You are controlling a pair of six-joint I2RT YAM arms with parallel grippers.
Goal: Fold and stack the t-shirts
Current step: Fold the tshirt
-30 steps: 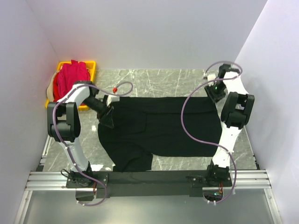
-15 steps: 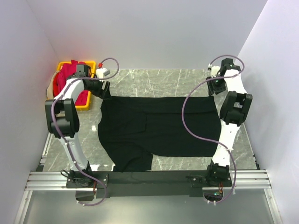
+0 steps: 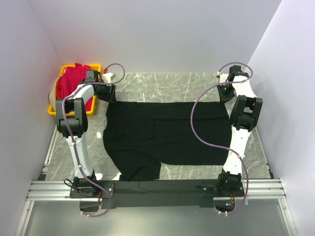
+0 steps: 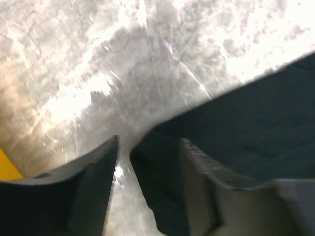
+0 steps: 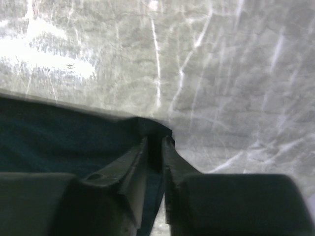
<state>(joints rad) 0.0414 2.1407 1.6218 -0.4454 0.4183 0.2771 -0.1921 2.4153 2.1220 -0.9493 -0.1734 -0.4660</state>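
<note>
Two black t-shirt [image 3: 167,132] corners: left pincer [image 4: 149,143] gapes astride one, right pincer [image 5: 155,142] pinches other.

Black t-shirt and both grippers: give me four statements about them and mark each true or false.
1. The black t-shirt lies spread out on the table. True.
2. The left gripper is clamped shut on the cloth. False: its jaws stand apart, with a corner of the shirt between them.
3. The right gripper pinches a far corner of the shirt. True.
4. The pink t-shirts lie on top of the black one. False: they sit in the yellow crate at the far left.
</note>
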